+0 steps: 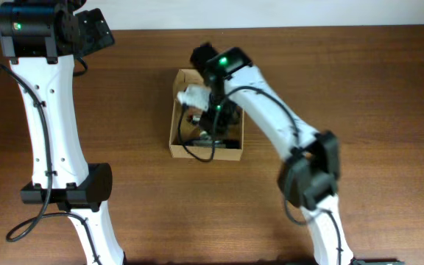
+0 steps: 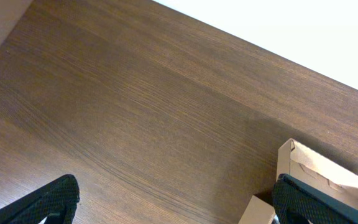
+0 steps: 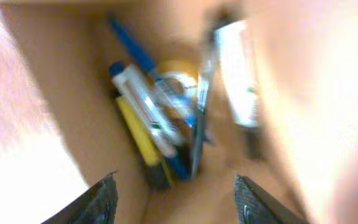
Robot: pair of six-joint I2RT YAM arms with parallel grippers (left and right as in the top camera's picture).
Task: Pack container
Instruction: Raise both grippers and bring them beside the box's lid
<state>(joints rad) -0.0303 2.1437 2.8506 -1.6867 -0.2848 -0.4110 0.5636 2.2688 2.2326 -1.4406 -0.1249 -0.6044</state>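
The container [image 1: 179,147] is a tan cardboard box standing open at the middle of the table. Its corner also shows in the left wrist view [image 2: 303,160]. My right gripper [image 1: 213,118] is above it, open and empty [image 3: 178,202]. In the right wrist view, blurred, several pens lie in the box: a white one with a blue cap [image 3: 145,106], a yellow one [image 3: 137,135], a blue one [image 3: 129,42] and a dark one [image 3: 199,130]. My left gripper [image 2: 173,205] is open and empty over bare table, left of the box.
A wooden table [image 1: 359,81] lies all round the box. A white wall edge [image 2: 291,31] runs past the far side of the table. The left arm's base [image 1: 65,188] stands at the front left.
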